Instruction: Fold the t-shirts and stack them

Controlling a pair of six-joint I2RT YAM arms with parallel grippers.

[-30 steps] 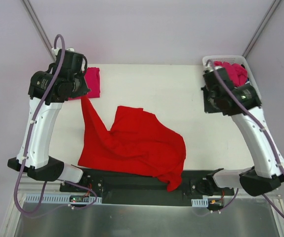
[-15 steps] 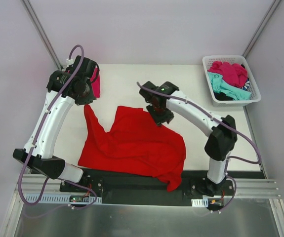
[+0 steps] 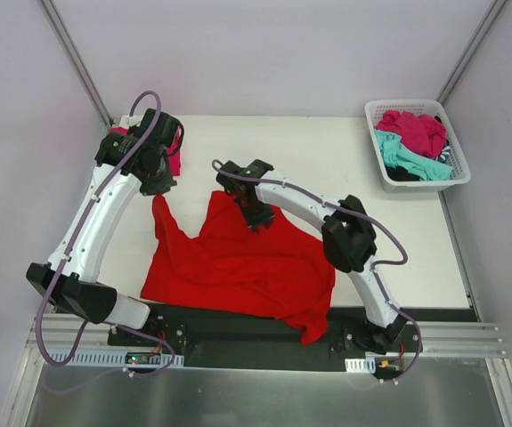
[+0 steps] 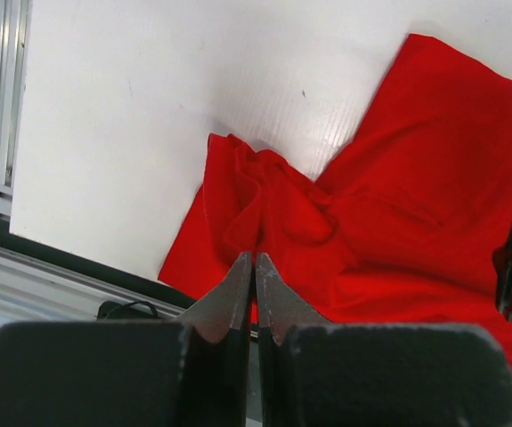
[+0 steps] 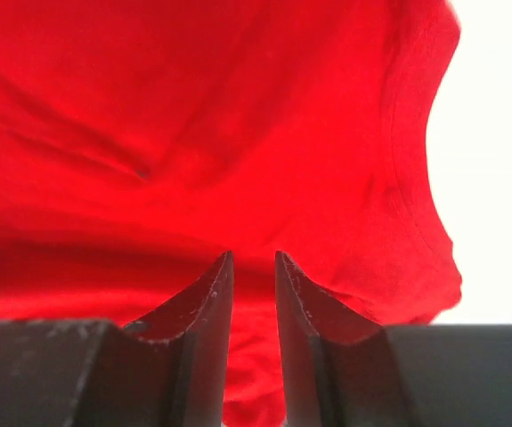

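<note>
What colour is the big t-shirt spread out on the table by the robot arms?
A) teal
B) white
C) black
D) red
D: the red t-shirt lies crumpled across the near middle of the table, while the teal t-shirt is in the basket at the far right corner.

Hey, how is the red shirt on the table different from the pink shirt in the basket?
The red shirt lies spread and rumpled on the table, one edge hanging over the near side; the pink shirt sits bunched in the white basket. The red shirt covers far more area than the pink shirt. The left gripper pinches a corner of the red shirt; no gripper touches the pink shirt. Both are plain, unfolded cloth.
</note>
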